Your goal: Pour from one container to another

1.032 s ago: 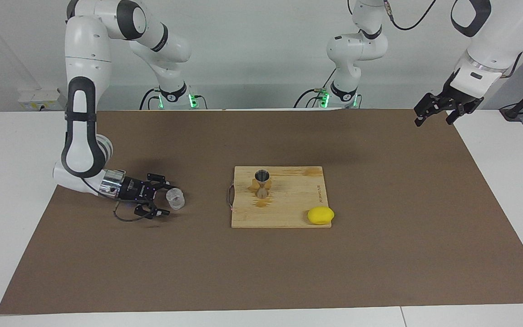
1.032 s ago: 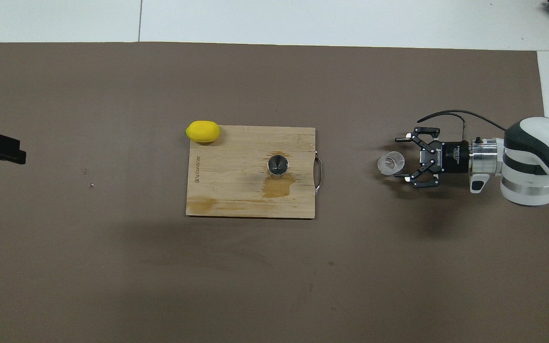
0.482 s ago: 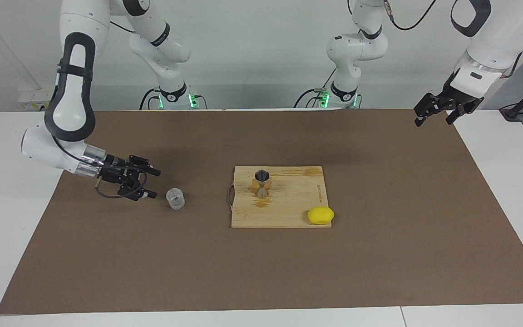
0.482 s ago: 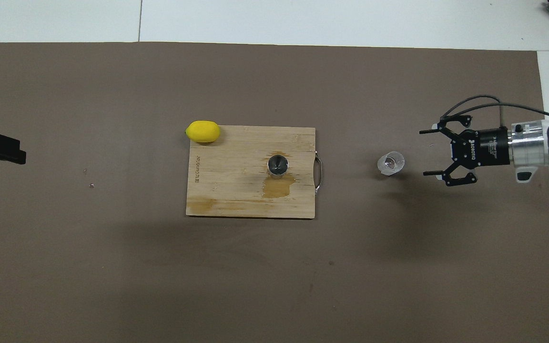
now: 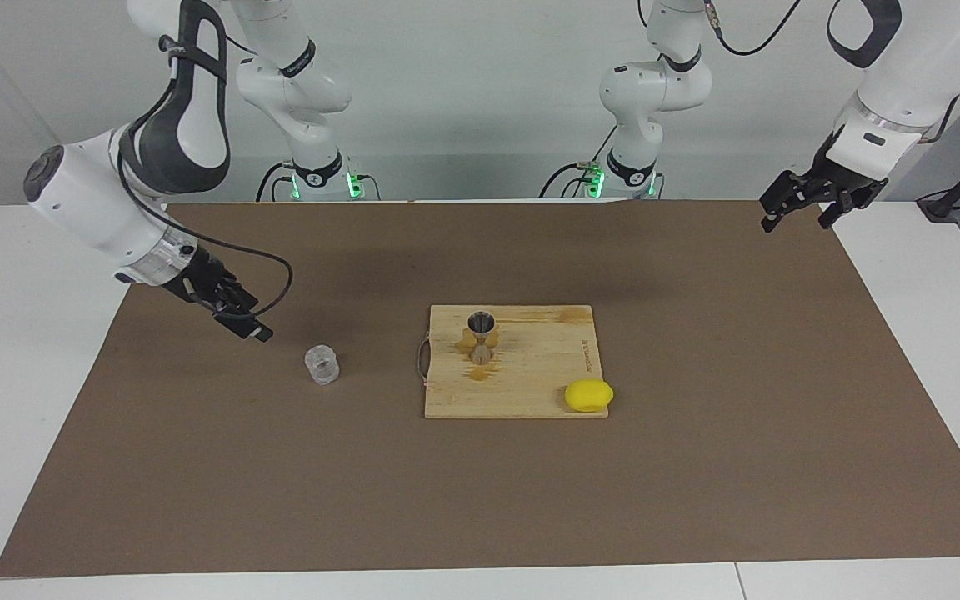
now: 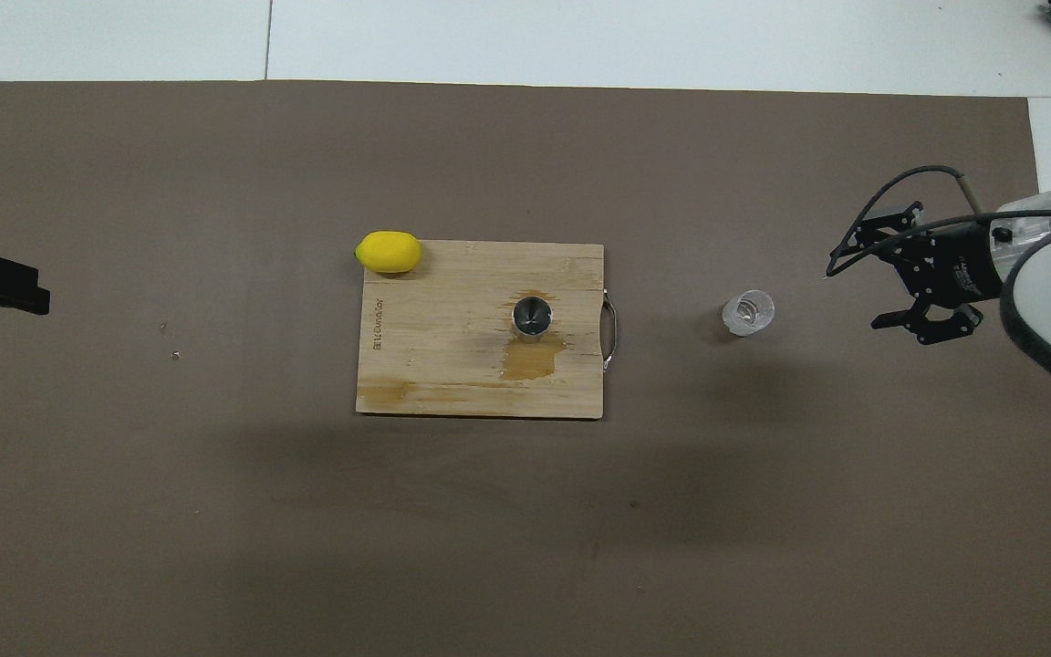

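- Standing upright on the brown mat, the glass cup (image 5: 322, 364) sits apart from the right hand (image 5: 240, 319), which hangs released above the mat.
- Metal jigger (image 5: 481, 336) stands on the wooden cutting board (image 5: 530, 400) beside a wet stain; a lemon (image 5: 588, 395) rests at its corner.
- Left hand (image 5: 805, 204) waits, released, over the table's edge.
- Judged best: retreat clear of the cup.
- Board's lettering unreadable.

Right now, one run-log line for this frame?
right gripper: open, raised beside glass cup | glass cup: upright on mat, free | jigger: upright on cutting board | left gripper: open, waiting
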